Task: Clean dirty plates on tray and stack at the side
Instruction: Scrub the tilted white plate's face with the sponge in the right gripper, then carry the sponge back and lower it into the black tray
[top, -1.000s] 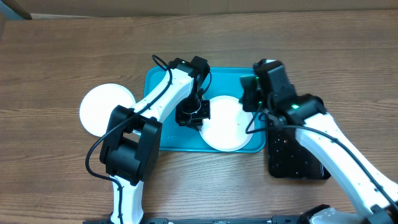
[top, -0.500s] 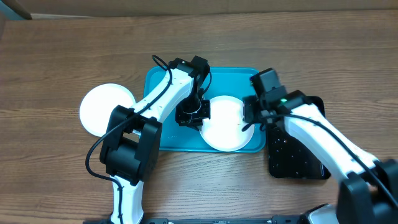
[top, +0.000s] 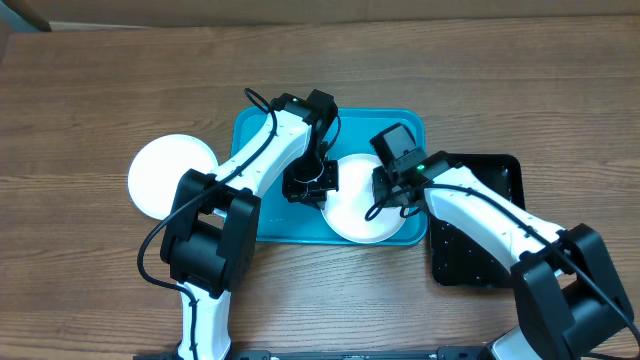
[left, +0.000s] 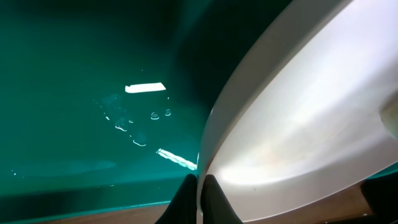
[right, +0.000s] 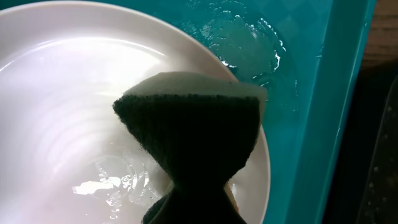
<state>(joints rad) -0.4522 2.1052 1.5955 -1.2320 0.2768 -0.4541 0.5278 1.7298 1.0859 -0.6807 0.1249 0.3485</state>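
A white plate lies in the turquoise tray; it also shows in the left wrist view and the right wrist view. My left gripper is shut on the plate's left rim. My right gripper is shut on a dark green sponge and presses it onto the plate's wet right side. Another white plate lies on the table left of the tray. The yellow-green plate is out of view.
A smaller black tray lies right of the turquoise tray, under my right arm. Water drops lie on the turquoise tray floor. Wooden table surface surrounds everything.
My right gripper has come down with the sponge, from above the plate onto it. The left arm and the plate have not moved.
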